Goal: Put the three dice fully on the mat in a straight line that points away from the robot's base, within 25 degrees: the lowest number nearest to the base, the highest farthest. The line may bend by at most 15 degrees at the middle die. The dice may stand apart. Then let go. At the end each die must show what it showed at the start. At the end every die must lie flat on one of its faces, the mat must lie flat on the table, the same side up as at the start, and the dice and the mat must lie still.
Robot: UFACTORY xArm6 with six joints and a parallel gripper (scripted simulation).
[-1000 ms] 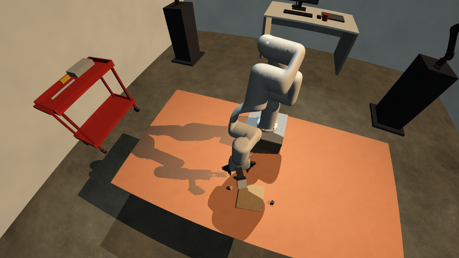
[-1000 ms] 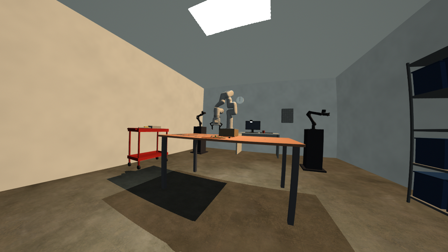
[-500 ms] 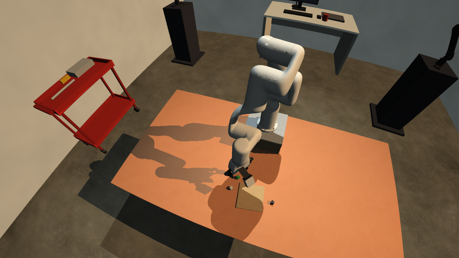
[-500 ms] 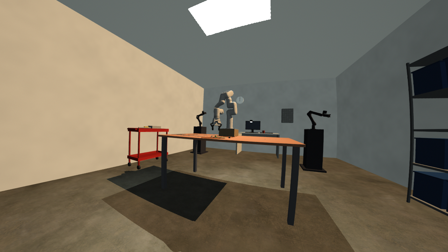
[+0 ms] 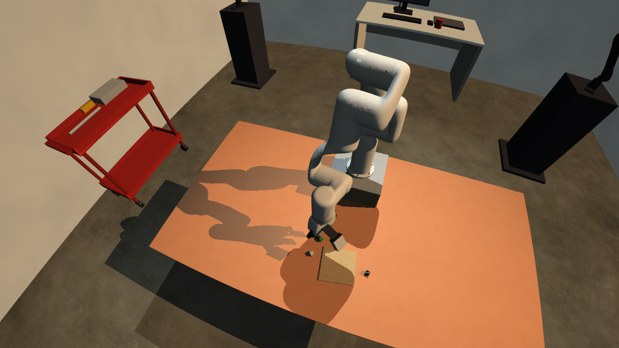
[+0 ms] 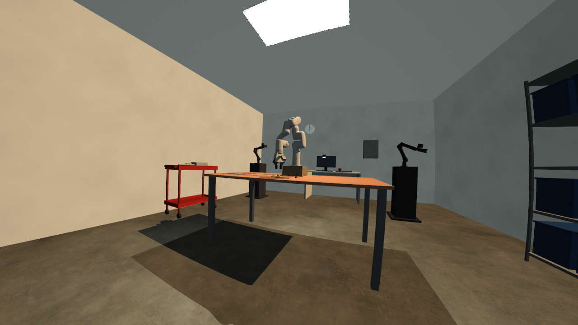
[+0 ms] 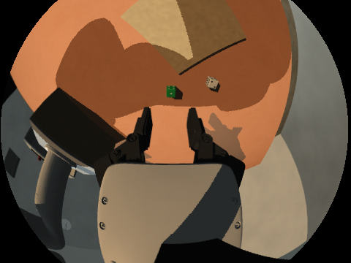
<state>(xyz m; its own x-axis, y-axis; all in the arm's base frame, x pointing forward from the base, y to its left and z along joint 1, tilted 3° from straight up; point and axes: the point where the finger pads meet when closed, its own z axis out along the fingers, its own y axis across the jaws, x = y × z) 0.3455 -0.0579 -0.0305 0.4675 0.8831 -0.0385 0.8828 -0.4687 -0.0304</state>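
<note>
A small green die (image 5: 320, 238) (image 7: 171, 92) lies on the orange table (image 5: 433, 242), just off the far edge of the tan mat (image 5: 342, 268) (image 7: 161, 20). A beige die (image 5: 310, 253) (image 7: 213, 84) lies on the table by the mat's left side. A black die (image 5: 367, 273) lies on the table past the mat's right side. My gripper (image 5: 316, 236) (image 6: 277, 164) (image 7: 170, 115) hangs above the table over the green die. Its fingers stand partly open with nothing between them. In the wrist view the green die shows just beyond the fingertips.
The robot base block (image 5: 367, 181) stands behind the mat. A red cart (image 5: 112, 129) stands off the table's left side. Black pedestals (image 5: 553, 125) and a desk (image 5: 415, 30) stand farther away on the floor.
</note>
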